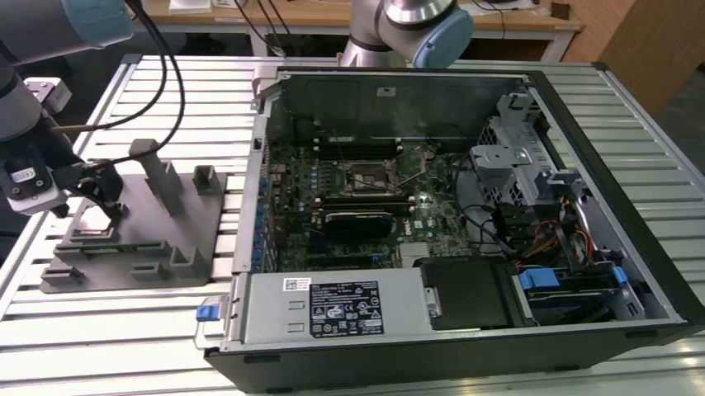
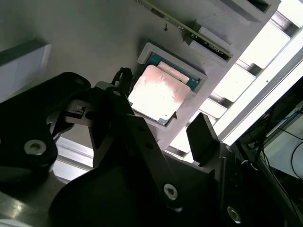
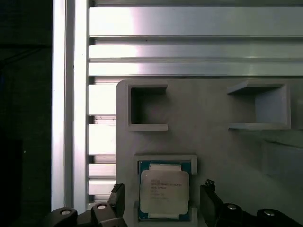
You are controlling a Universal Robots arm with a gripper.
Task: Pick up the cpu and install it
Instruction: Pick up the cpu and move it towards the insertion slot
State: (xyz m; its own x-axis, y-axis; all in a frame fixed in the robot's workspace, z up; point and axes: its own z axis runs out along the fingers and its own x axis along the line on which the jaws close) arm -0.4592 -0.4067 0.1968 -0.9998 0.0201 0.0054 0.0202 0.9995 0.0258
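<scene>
your biggest item is the slatted metal table (image 1: 121, 338), and on it the open computer case (image 1: 617, 190) lies on its side, taking up the exterior view's right and centre. inside it you can see the motherboard (image 1: 435, 210) with the square socket (image 1: 369, 176) near its middle.

to the exterior view's left, just beside the case, sits the grey tray (image 1: 144, 268) with its upright blocks (image 1: 157, 177). your arm (image 1: 22, 107) comes in over the tray's far left part, well apart from the case.

the gripper (image 1: 99, 202) hangs low over the tray. in both wrist views its black fingers (image 3: 116, 201) stand apart, one on each side of the chip, with bare tray showing between each finger and the chip's edge, so nothing is clamped.

the cpu (image 3: 164, 191) lies flat in a shallow rimmed pocket (image 3: 165, 157) of the tray, metal top up, a green edge showing around the lid. in the second wrist view you see the cpu (image 2: 156, 92) square in that pocket, between the open gripper (image 2: 161, 101) tips.
</scene>
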